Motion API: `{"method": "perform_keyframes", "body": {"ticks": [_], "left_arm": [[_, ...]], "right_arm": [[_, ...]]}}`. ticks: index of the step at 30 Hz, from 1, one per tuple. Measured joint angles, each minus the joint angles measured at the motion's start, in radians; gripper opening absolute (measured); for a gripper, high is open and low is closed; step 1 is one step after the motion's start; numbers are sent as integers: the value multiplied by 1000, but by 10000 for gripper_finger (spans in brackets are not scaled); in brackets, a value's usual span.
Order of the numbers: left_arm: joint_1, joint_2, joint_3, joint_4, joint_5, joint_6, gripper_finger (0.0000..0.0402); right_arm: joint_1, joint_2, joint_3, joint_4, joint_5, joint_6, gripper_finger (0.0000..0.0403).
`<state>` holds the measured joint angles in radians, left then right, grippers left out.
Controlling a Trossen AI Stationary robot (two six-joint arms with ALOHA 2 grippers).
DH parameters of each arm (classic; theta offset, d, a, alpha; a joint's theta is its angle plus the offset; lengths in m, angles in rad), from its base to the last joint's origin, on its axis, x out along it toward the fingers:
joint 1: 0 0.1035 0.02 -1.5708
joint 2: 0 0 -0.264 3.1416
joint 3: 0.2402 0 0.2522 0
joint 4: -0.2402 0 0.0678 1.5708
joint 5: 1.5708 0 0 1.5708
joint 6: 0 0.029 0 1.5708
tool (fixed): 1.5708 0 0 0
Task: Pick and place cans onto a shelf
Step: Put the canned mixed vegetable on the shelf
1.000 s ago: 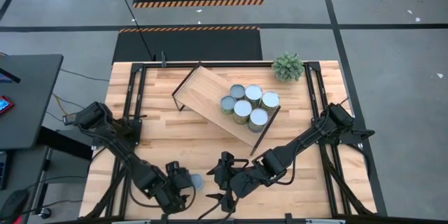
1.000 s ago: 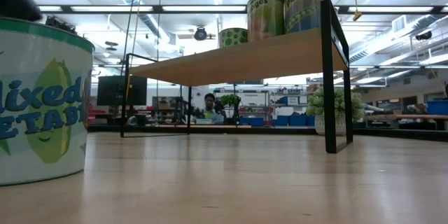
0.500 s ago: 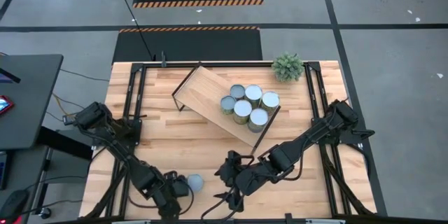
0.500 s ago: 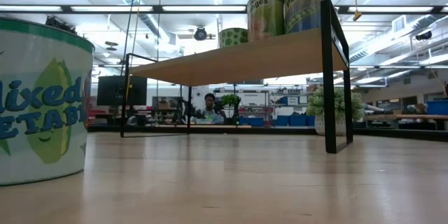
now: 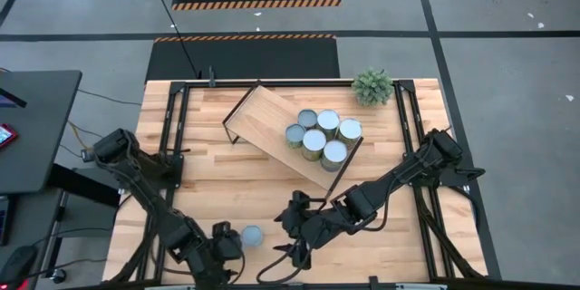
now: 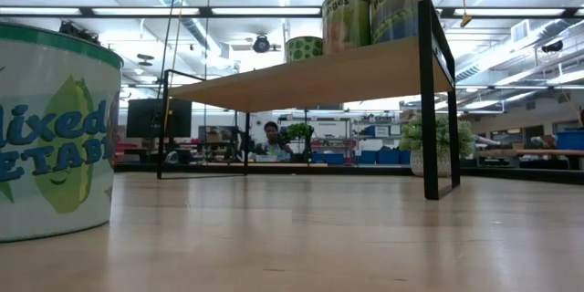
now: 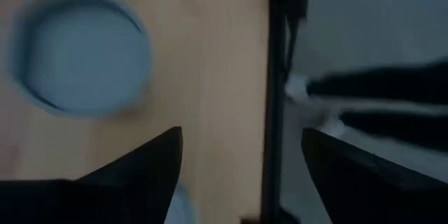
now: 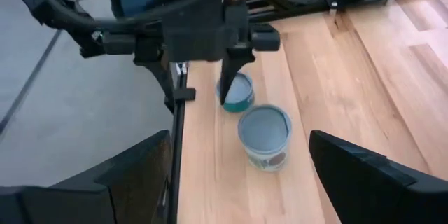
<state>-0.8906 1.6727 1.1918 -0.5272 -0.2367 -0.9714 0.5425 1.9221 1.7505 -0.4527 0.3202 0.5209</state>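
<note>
Fingers of left gripper (image 5: 220, 256) spread, empty, just beside blue-top can (image 5: 252, 236) at table's front edge — R gripper (image 5: 288, 236) open too; clumsy approach could knock can off.

The high view looks straight down from far above and takes in the whole table (image 5: 227, 181), both arms and some floor around. The low view sits at table-top height, very near one can (image 6: 55, 128), and faces level across the wood, under the shelf (image 6: 310, 78), into the room behind. The left wrist view looks down from close above the table edge and a blue-grey can top (image 7: 82, 54). The right wrist view faces across the near table edge; it shares this can (image 8: 264, 137) with the high view (image 5: 252, 235).
</note>
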Motion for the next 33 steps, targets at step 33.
{"method": "perform_keyframes", "body": {"ticks": [33], "left_arm": [[-15,-12,-3,-49,-644,-584,291]], "right_arm": [[-9,0,1,374,-1,0,347]]}}
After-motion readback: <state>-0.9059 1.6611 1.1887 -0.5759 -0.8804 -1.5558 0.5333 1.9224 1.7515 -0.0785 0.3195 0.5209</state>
